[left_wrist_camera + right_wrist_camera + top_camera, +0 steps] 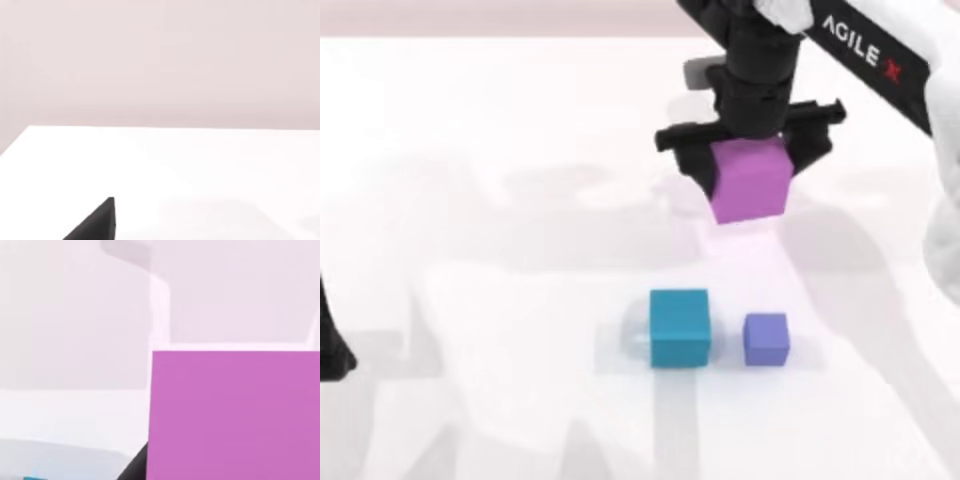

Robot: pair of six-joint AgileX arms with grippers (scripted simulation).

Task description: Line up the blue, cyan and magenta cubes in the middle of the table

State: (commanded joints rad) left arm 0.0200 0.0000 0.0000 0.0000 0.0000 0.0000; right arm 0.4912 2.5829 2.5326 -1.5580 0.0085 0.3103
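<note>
My right gripper (751, 158) is shut on the magenta cube (752, 180), with one black finger on each side of it, toward the far side of the table (470, 260) and right of centre. The magenta cube (235, 415) fills the lower right of the right wrist view, with a dark finger (136, 466) against its side. The cyan cube (679, 327) and the smaller blue cube (766, 338) rest side by side on the table, nearer the front, a small gap between them. A sliver of the cyan cube (34, 478) shows in the right wrist view. My left arm (330, 350) is parked at the left edge.
A pale pinkish-grey band (470, 18) runs along the table's far edge. The right arm's white and black links (880, 60) reach in from the upper right corner. The left wrist view shows only bare table, wall and a black gripper finger.
</note>
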